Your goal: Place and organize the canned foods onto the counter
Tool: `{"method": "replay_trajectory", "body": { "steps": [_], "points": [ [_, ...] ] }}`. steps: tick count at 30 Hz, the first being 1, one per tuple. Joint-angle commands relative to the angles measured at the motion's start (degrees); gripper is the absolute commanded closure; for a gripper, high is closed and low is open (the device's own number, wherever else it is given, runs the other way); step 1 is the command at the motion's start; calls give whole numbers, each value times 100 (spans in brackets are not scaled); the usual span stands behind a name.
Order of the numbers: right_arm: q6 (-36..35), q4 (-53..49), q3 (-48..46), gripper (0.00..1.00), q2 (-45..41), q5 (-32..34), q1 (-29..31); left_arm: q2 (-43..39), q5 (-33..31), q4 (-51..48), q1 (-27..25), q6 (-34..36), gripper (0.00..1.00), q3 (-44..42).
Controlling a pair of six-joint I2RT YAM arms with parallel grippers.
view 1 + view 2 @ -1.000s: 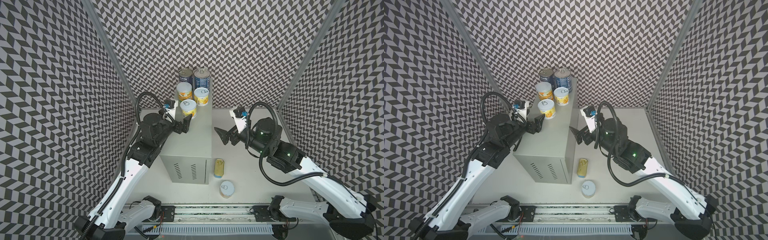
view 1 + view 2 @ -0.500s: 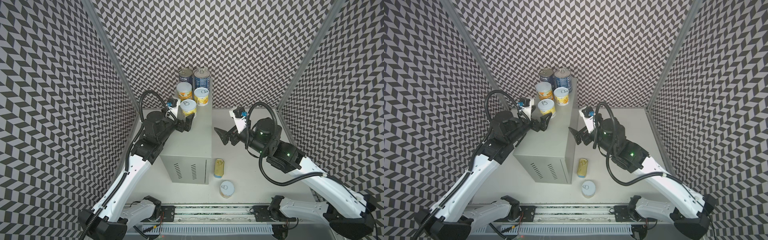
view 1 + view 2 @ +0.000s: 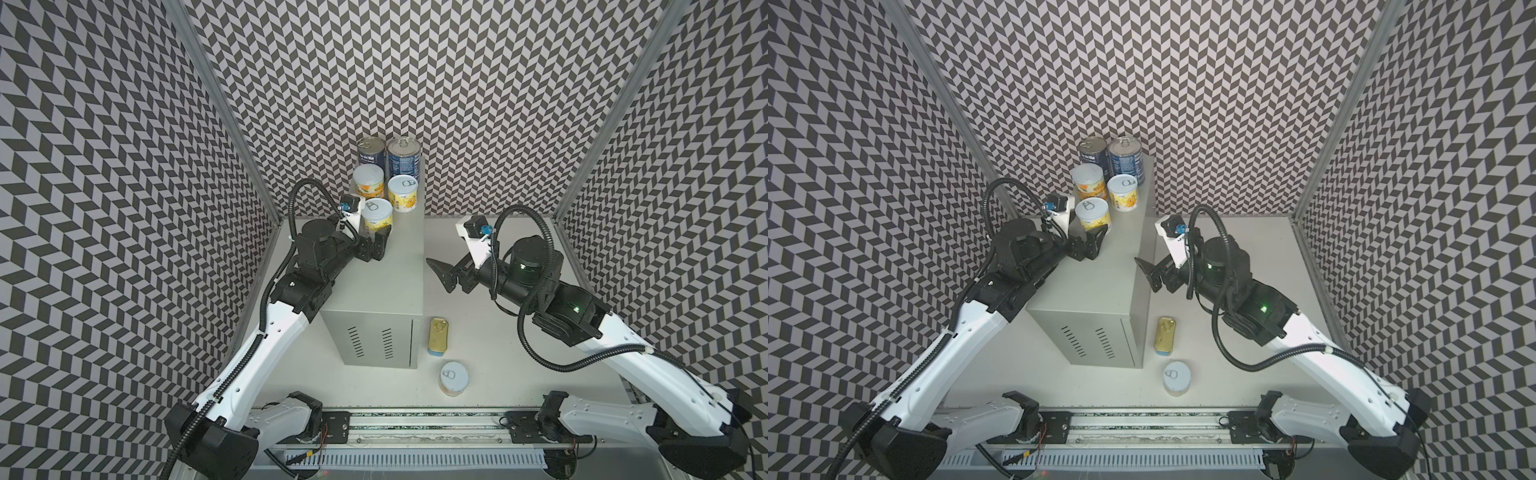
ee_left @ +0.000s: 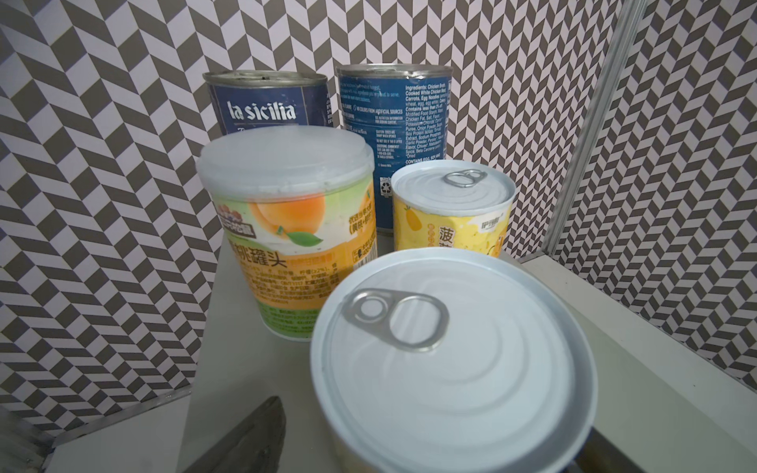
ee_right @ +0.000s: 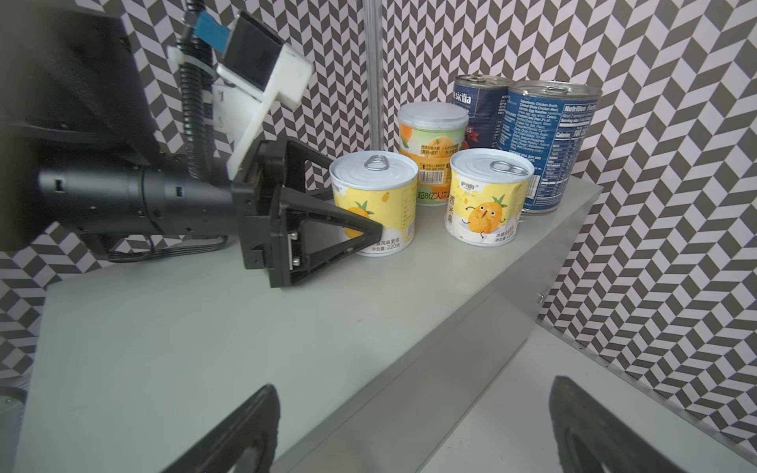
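Straddling the front pineapple can (image 3: 376,214) on the counter (image 3: 374,286) with the left gripper (image 3: 374,232) spread wide, clamping nothing. Best backed straight out and level, sparing the peach can (image 3: 368,181), second pineapple can (image 3: 402,193), La Sicilia tin (image 3: 371,156) and second blue tin (image 3: 403,160) ranked behind. Upright and sealed throughout, contents unseen beyond the fruit on the labels. Yet to be lifted from the tabletop (image 3: 498,353): the gold-topped tin (image 3: 438,336), flat beside the counter, and the last fruit can (image 3: 454,376), lid shut. Hovering right of the counter with the right gripper (image 3: 438,275) agape, empty.
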Motion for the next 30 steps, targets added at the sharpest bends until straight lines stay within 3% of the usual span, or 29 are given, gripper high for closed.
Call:
{"method": "replay_trajectory", "body": {
  "steps": [1,12,20,30],
  "points": [
    [-98,332,-51,1,-62,-125,-20,155,-165,259,-15,-43,2,54],
    [-302,244,-2,0,21,-975,-24,327,-300,583,-28,-17,5,-1],
    [-356,142,118,1,190,-945,-20,426,-343,705,-29,89,6,5],
    [-443,24,273,1,351,-866,-20,491,-496,1011,-24,232,14,-193]
  ]
}}
